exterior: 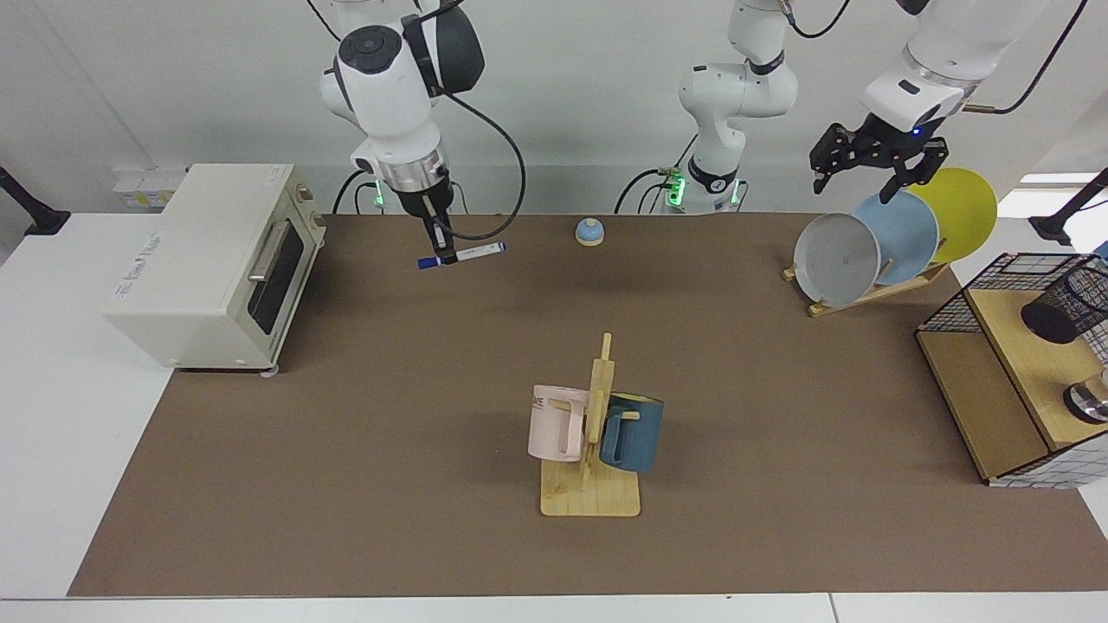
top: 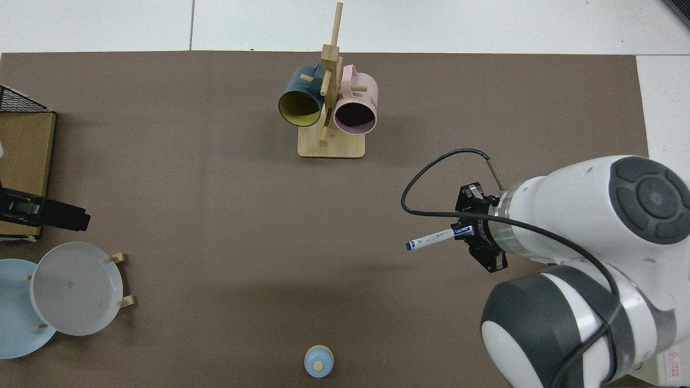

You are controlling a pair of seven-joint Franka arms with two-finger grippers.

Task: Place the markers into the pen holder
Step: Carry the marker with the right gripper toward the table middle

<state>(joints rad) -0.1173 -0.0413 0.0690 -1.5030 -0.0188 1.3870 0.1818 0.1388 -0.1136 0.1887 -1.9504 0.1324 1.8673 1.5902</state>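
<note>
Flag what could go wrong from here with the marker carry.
1. The right gripper pinches the marker near its capped end, so the long free end could swing or slip out.
2. The pen holder stands in the wire rack across the table; the mug stand and plates lie along the way.
3. The left gripper hangs open above the plates, near the holder; the arms could crowd there.
</note>
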